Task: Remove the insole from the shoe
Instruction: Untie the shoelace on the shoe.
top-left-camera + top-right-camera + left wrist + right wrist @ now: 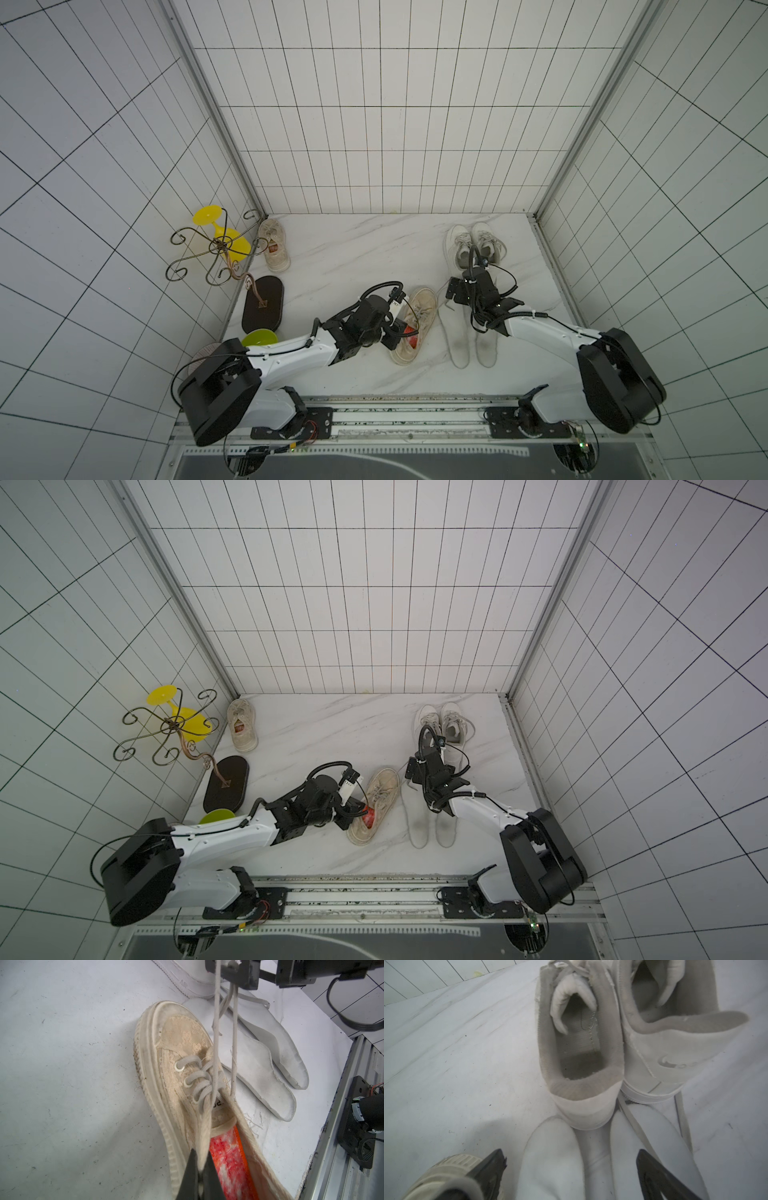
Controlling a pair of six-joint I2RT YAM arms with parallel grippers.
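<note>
Left fingers (193, 1174) clamp the shoe (424, 307) by its collar at 6 o'clock on the tabletop (353, 257), red insole (228, 1163) inside. Right fingers (654, 1172) gape wide at its 3 o'clock; we fear the laces (216, 1022) snagging there and dragging the shoe.

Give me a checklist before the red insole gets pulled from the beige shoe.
1. Hold: left tool shut on the collar of the beige shoe, ok.
2. Target: red insole inside the shoe, visible through the opening, ok.
3. Spare: right tool open, empty, ok.
4. Position: right tool at the red insole, not ok; it hangs over the white insoles.
5. Snags: laces clear of the right arm, not ok; they seem to run up to it.
</note>
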